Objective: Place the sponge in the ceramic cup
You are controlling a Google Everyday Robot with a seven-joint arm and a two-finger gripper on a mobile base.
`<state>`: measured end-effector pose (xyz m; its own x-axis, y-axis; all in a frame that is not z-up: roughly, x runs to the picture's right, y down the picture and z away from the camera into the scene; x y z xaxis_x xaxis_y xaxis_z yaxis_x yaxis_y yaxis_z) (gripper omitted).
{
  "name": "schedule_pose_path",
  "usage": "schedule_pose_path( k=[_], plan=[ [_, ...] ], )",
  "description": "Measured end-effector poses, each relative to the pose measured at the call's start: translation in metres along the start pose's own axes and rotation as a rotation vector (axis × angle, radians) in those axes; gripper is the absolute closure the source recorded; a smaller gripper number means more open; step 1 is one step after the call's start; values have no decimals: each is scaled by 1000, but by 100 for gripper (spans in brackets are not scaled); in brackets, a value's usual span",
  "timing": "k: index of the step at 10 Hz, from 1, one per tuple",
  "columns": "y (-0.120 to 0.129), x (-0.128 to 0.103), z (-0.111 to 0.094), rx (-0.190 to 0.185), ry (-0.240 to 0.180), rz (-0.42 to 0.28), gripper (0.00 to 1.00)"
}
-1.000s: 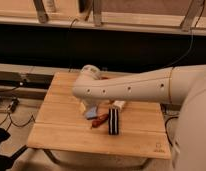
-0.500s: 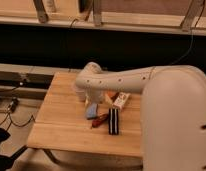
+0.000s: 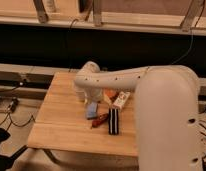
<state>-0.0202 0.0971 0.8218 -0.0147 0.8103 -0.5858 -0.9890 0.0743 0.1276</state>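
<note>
As we read the scene from the near edge outward, the robot's own arm [image 3: 166,120] fills the right foreground and the wooden table [image 3: 61,130] lies beyond it. Nearest on the boards are the black-and-white striped bar [image 3: 114,121] and the reddish sausage-shaped item [image 3: 100,120], the latter just beside the sponge [image 3: 92,110], which rests flat on the table. The gripper [image 3: 91,99] hangs directly over the sponge at the end of the downturned wrist; we cannot tell whether it is apart, together or clamped on the sponge. Farther back stand the white carton [image 3: 121,100] and the orange bowl [image 3: 110,93]. We see no ceramic cup, and the arm may hide it. We judge three risks. A grasp here could catch or drag the reddish item, because it lies so close. A soft block could fold or slip out of a shallow grip. A cup narrower than the bowl could let the sponge lodge on its rim or be tipped by a push. We can read no brand, label or writing anywhere, even on the carton.
</note>
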Motion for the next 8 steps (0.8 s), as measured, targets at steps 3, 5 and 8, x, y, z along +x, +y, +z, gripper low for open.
schedule_pose_path(
  k=[3, 5, 8],
  plan=[
    [10, 14, -10, -55, -50, -148, 20],
    [22, 22, -9, -73, -66, -218, 20],
    [33, 15, -7, -77, -95, -253, 20]
  ],
)
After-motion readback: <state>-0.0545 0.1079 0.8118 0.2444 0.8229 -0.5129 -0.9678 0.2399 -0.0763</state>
